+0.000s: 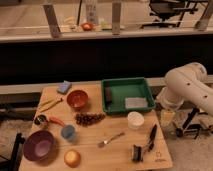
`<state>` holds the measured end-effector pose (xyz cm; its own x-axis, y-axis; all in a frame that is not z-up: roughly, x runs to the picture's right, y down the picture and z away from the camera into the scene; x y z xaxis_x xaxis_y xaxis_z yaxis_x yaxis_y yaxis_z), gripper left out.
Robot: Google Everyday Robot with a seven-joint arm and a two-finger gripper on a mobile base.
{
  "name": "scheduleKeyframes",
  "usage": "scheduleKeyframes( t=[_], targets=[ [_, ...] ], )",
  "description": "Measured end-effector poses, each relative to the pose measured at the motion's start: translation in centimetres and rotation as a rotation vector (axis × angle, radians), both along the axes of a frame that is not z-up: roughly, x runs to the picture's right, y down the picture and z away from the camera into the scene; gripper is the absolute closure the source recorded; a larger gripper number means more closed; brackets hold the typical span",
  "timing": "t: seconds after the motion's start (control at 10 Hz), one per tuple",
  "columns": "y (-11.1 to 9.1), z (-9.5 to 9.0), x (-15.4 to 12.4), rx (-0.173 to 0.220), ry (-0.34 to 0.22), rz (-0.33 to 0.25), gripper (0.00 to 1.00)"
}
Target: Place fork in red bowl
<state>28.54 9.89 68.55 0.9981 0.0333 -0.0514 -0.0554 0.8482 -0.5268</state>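
One purple bowl (39, 145): front-left corner of the worktop (120, 159). It is larger than the target bowl and nearer the camera, so it looks set out as a decoy.
Round yellow-orange thing (72, 158): at the front edge, just right of the purple bowl. It may be a fruit, though I cannot be sure.
Black-handled utensils (151, 137): front right, apart from the fork. Probably there to test that the right piece is picked.
Fork (111, 139): flat on bare wood at centre front. It lies slanted, head toward the lower left and handle toward the upper right, touching nothing. The free wood around it should suit a pinch from above.
Blue cup (68, 132): left of the fork, between the purple bowl and the grapes.
White cup (135, 120): near the fork's handle end, so a descent there has little room.
Gripper (186, 126): the pale end of the white arm (185, 86), over the worktop's right edge and well apart from the fork. Whether the jaws are wide or narrow cannot be told. The reach looks not yet begun.
Grapes (90, 118): a dark cluster between the fork and the red bowl. A carried fork would need to pass above them.
Red bowl (77, 99): upright at left of centre, mouth up, with no fork in it. The fork would likely lean on the rim.
Green tray (125, 80): at the back, right of the red bowl, holding a pale flat item.
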Motion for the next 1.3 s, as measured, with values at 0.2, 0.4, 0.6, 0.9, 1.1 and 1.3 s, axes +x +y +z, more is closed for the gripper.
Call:
scheduleKeyframes(
  t=[0.2, 0.4, 0.6, 0.9, 1.1, 1.3],
  targets=[
    [0.0, 0.0, 0.0, 0.0, 0.0, 0.0, 0.2],
    [0.0, 0.0, 0.0, 0.0, 0.0, 0.0, 0.2],
    [0.0, 0.0, 0.0, 0.0, 0.0, 0.0, 0.2],
    [0.6, -0.2, -2.3, 0.004, -0.041, -0.08, 0.2],
    [0.8, -0.2, -4.2, 0.007, -0.069, -0.134, 0.2],
    [0.8, -0.1, -4.7, 0.007, -0.084, -0.165, 0.2]
  ],
)
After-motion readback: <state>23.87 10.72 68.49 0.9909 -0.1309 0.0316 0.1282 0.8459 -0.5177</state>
